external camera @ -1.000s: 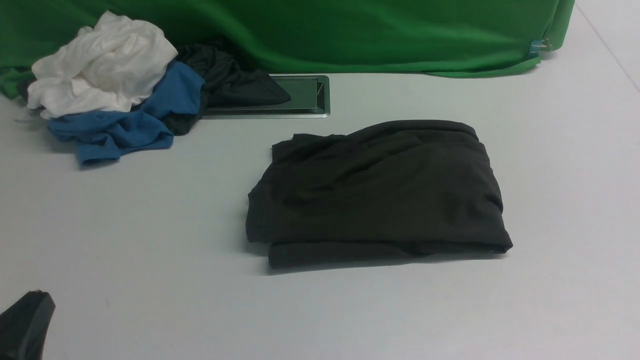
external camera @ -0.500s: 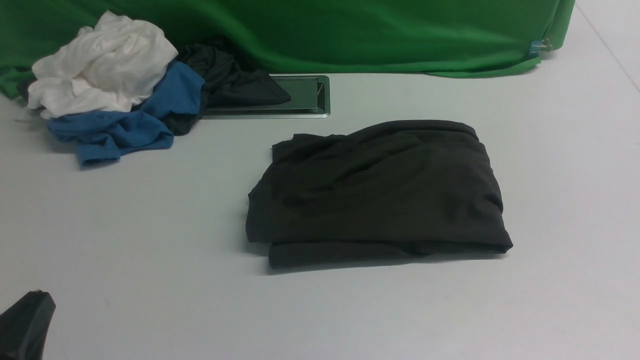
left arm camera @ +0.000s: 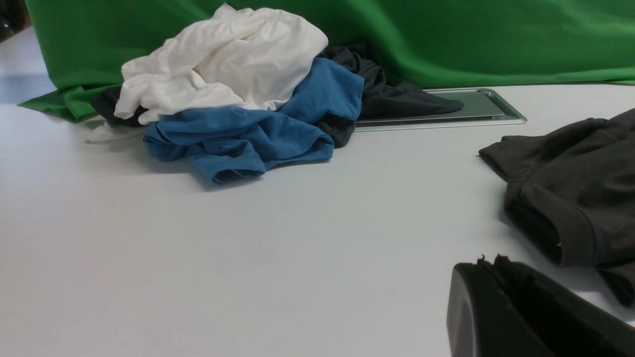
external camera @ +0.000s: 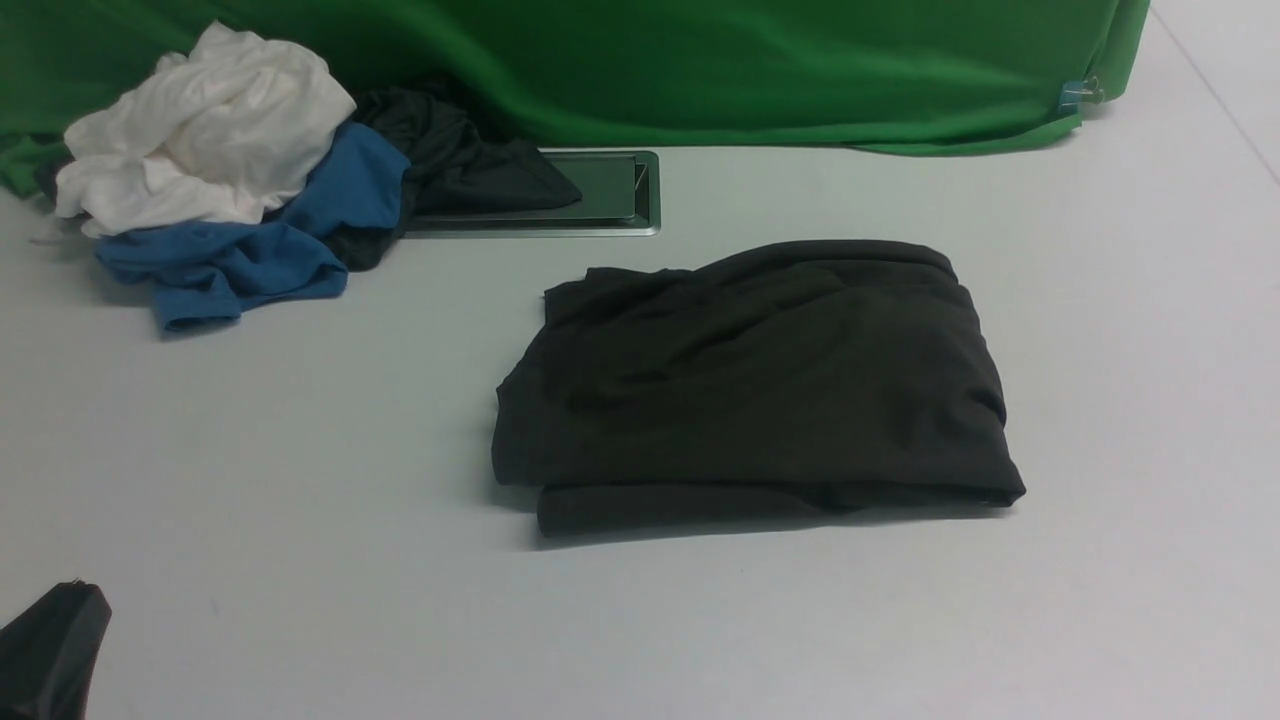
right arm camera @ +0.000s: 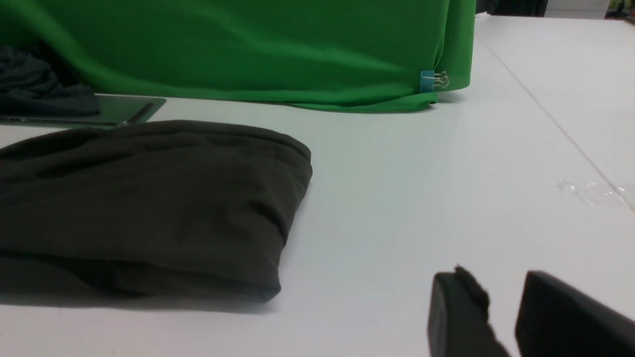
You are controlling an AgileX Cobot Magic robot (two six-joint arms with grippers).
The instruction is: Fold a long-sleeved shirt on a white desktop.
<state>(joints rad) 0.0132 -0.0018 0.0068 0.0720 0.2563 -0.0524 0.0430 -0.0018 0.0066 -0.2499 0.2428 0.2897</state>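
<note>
The long-sleeved shirt [external camera: 755, 385] is lying folded into a compact rectangular bundle on the white desktop [external camera: 300, 450], layers stacked, a folded edge showing along its near side. Taking the shirt as landmark: the metal cable hatch [external camera: 610, 195] is sitting just beyond its far-left corner, not touching it. A pile of clothes is lying well off to the far left of the shirt, white garment [external camera: 205, 130] on top, blue garment [external camera: 250, 245] under it, another dark garment [external camera: 455, 160] draping onto the hatch. The green backdrop [external camera: 700, 70] is hanging behind the shirt, with a small blue clip [external camera: 1075, 95] at its right corner.

The left gripper [left arm camera: 488, 265] is sitting near the shirt's near-left corner, apart from it, jaws pressed together with nothing between them. The right gripper [right arm camera: 501, 292] is sitting off the shirt's right side, apart from it, jaws showing a narrow gap, holding nothing. A bit of dark fuzz is clinging to its fingertips [right arm camera: 459, 285].
</note>
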